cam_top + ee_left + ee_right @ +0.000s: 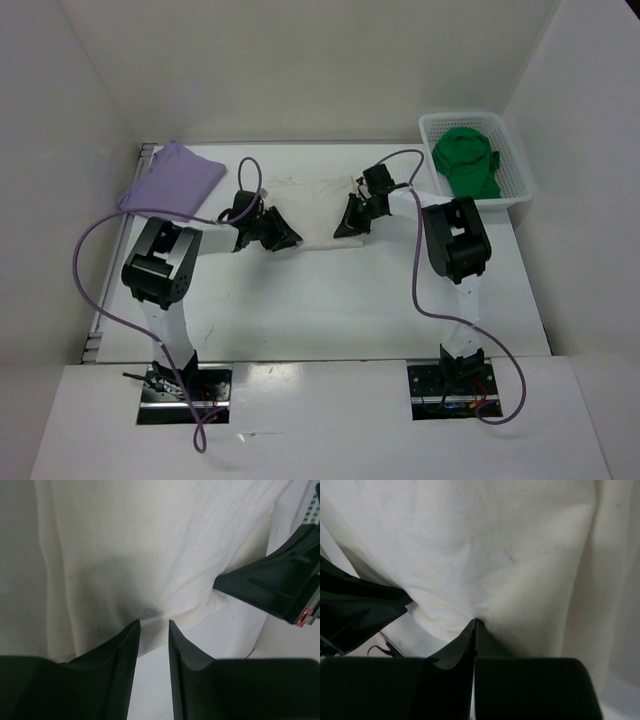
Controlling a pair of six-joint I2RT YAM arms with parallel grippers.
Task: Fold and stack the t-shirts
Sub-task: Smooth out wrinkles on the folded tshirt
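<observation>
Three soft cloth shirts, two grippers and one basket are seen on the smooth white surface [300,300]. At the far left, the lavender shirt [170,178] is laid as a flat, roughly four-sided folded pad. To its right, the left gripper [281,236] is set at the near left hem of the cream shirt [305,205]. Its dark ribbed fingers [125,655] are parted by a narrow gap, and no cloth is seen clamped between them. The cream shirt is spread as a wide rectangle at the far middle, marked by soft lengthwise creases. The right gripper [475,622] is clenched on that shirt's near right hem, where the cloth is puckered. At the far right, the green shirt [465,165] is bundled inside the rectangular white mesh basket [520,175].
</observation>
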